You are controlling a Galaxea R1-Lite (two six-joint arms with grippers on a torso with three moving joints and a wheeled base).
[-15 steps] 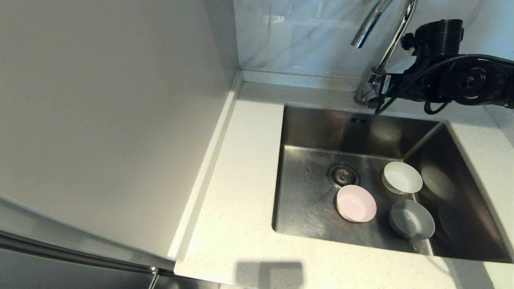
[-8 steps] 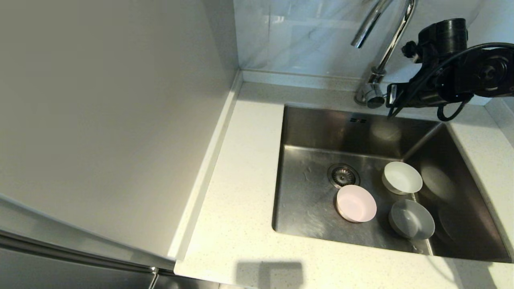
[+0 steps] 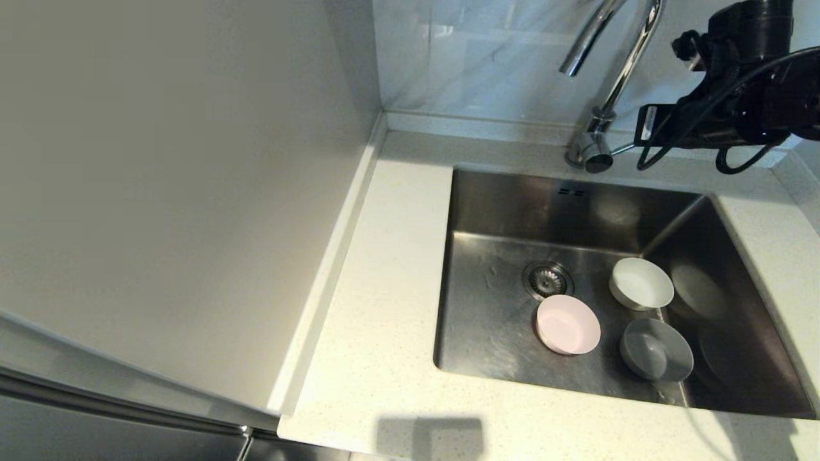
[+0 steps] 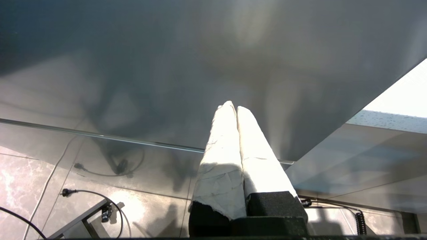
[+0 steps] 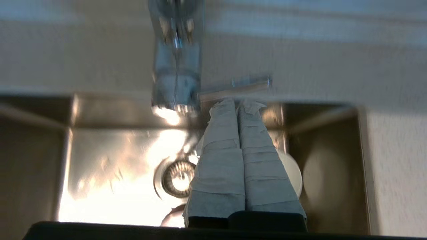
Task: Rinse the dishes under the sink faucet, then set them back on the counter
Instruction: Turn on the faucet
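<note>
Three bowls stand upright in the sink (image 3: 506, 211): a pink one (image 3: 568, 324) by the drain (image 3: 548, 280), a white one (image 3: 641, 283) and a grey-white one (image 3: 656, 349) to its right. The chrome faucet (image 3: 618, 64) rises at the sink's back, its thin lever (image 3: 624, 149) pointing right. No water shows at the spout. My right arm (image 3: 737, 102) hangs above the back right corner. In the right wrist view my right gripper (image 5: 237, 102) is shut and empty, its tips just under the lever (image 5: 235, 89), beside the faucet body (image 5: 176, 66). My left gripper (image 4: 232, 107) is shut and parked, out of the head view.
The speckled counter (image 3: 384, 288) wraps the sink's left and front. A tall grey cabinet panel (image 3: 179, 179) stands at the left and marble-look tile (image 3: 487, 57) at the back. The left wrist view shows the panel's side and cables (image 4: 76, 193) on the floor.
My right arm has risen and drawn back to the right, away from the faucet base, uncovering the lever. The bowls have not moved.
</note>
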